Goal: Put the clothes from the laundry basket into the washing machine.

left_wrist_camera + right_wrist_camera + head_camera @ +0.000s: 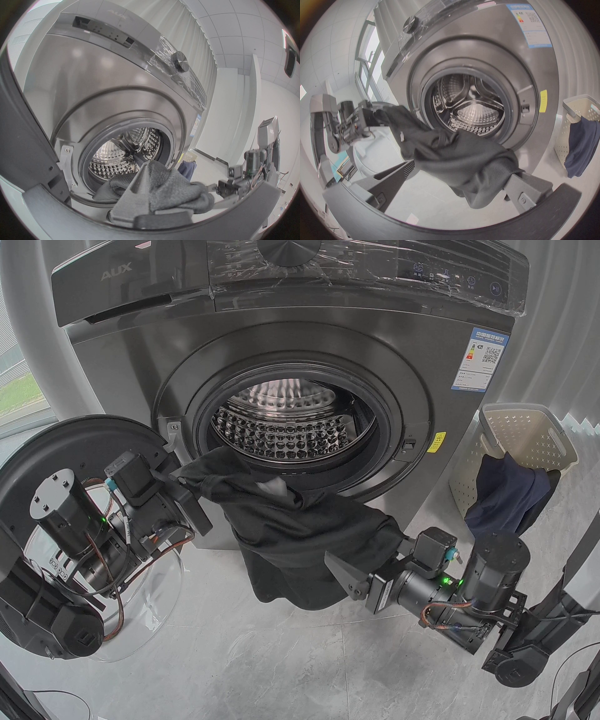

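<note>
Left gripper (pixel 156 200) was clamped on one end of the black garment (pixel 294 527). Right gripper (pixel 459 184) had its jaws apart, cloth draped across them. The garment hung between the two, at the drum (pixel 287 421) mouth just ahead, not yet in. Past the right gripper, the basket (pixel 531 434) held a navy piece (pixel 506 496), so a little was left.

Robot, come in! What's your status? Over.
Left gripper shut on black cloth, right gripper open under it. Cloth hangs across washer mouth, not inside. Door open.
</note>
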`<state>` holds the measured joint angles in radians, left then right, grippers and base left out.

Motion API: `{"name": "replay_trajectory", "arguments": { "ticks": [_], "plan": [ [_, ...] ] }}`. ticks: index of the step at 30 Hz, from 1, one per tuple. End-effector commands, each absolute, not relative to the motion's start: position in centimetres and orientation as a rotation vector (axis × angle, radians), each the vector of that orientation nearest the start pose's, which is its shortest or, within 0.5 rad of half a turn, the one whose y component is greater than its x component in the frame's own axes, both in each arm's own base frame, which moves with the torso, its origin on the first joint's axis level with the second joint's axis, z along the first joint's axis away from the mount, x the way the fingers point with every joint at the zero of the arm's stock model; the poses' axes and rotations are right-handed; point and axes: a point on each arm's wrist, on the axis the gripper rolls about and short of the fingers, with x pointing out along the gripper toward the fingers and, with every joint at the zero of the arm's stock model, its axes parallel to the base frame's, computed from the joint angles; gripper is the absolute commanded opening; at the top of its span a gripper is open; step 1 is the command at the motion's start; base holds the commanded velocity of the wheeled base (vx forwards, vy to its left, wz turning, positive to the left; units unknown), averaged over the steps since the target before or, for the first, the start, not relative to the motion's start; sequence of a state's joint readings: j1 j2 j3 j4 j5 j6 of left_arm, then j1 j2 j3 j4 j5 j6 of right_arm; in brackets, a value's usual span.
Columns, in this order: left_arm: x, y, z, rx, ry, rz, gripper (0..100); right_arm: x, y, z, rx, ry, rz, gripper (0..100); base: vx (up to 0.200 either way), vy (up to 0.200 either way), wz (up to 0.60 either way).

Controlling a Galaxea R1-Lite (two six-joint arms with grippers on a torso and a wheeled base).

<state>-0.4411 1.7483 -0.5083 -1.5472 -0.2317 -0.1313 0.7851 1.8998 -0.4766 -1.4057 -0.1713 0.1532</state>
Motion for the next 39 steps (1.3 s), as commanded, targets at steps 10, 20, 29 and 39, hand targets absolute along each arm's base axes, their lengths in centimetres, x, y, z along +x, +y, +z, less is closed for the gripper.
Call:
{"name": "replay_trajectory", "arguments": {
  "ticks": [10,20,29,39],
  "plan": [
    [24.5,-12.4,19.9,-0.168,-0.322,-0.694,0,19.4,20.6,8.6,0.061,0.206,0.656,100,0.000,0.000,0.00],
    [24.6,-12.4,20.7,-0.176,-0.352,-0.683,0,16.5,19.8,6.7,-0.001,0.312,0.729,100,0.000,0.000,0.00],
    [23.2,-12.9,21.0,-0.184,-0.358,-0.726,0,17.4,21.1,7.2,0.027,0.264,0.745,100,0.000,0.000,0.00],
    [22.8,-13.0,21.1,-0.184,-0.358,-0.739,0,21.6,23.8,8.0,0.070,0.135,0.740,100,0.000,0.000,0.00]
  ]
}}
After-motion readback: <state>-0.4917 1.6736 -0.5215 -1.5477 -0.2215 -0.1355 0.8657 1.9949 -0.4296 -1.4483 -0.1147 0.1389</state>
